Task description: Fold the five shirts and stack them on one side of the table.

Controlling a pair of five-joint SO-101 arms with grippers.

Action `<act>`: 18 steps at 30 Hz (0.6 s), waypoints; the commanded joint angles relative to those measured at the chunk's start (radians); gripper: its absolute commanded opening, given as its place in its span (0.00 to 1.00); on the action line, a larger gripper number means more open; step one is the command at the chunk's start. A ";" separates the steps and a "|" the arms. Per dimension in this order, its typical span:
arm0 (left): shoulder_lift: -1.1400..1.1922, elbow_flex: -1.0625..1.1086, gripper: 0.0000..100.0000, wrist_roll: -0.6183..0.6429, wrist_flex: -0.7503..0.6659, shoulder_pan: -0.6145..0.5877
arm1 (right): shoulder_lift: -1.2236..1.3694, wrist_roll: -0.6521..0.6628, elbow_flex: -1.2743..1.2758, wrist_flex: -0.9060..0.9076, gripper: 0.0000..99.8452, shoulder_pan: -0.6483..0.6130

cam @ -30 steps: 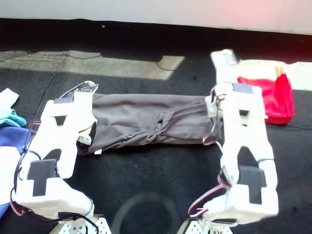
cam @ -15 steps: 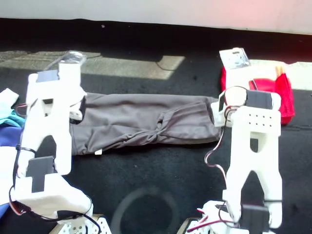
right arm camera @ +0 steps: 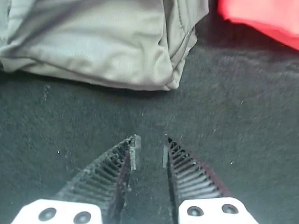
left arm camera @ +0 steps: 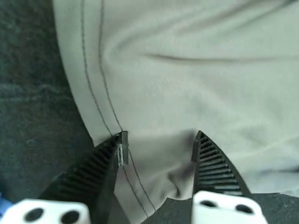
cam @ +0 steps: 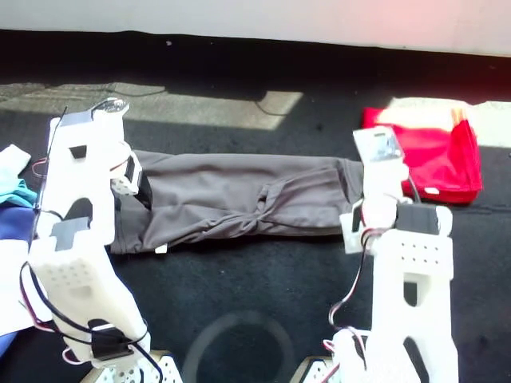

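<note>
- Grey shirt (cam: 239, 199), gathered into a long creased band, lies across the middle of the dark worktop (cam: 255, 295), running from its left side towards its right.
- Left gripper (left arm camera: 159, 147) sits over the band's left end. Its jaws are spread wide with the stitched hem between them, and it is released, not clamped on the cloth.
- Right gripper (right arm camera: 149, 151) hangs above bare worktop just beside the band's right end, its jaws parted by a narrow gap and holding nothing.
- Red shirt (cam: 435, 155) lies folded near the far right corner.
- Blue, teal and white clothes (cam: 12, 211) are heaped at the left edge.
</note>
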 commanded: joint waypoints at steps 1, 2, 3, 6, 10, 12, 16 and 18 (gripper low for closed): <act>0.024 -0.056 0.23 0.003 0.006 -0.012 | -0.101 0.012 0.058 -0.016 0.09 -0.001; 0.038 -0.061 0.23 0.003 0.006 -0.012 | -0.124 0.012 0.070 -0.016 0.09 -0.001; 0.050 -0.067 0.23 0.003 0.005 -0.012 | -0.142 0.012 0.081 -0.016 0.09 -0.001; 0.065 -0.090 0.23 0.003 0.009 -0.012 | -0.196 0.012 0.102 -0.008 0.09 -0.001; 0.039 -0.130 0.23 0.003 0.075 -0.015 | -0.243 0.012 0.128 -0.007 0.09 -0.001; 0.025 -0.166 0.23 0.003 0.091 -0.045 | -0.257 0.011 0.134 -0.007 0.09 -0.001; 0.054 -0.242 0.23 -0.009 0.084 -0.110 | -0.275 0.009 0.136 -0.007 0.09 -0.001; 0.094 -0.265 0.23 -0.028 0.094 -0.114 | -0.283 0.008 0.136 -0.007 0.09 -0.001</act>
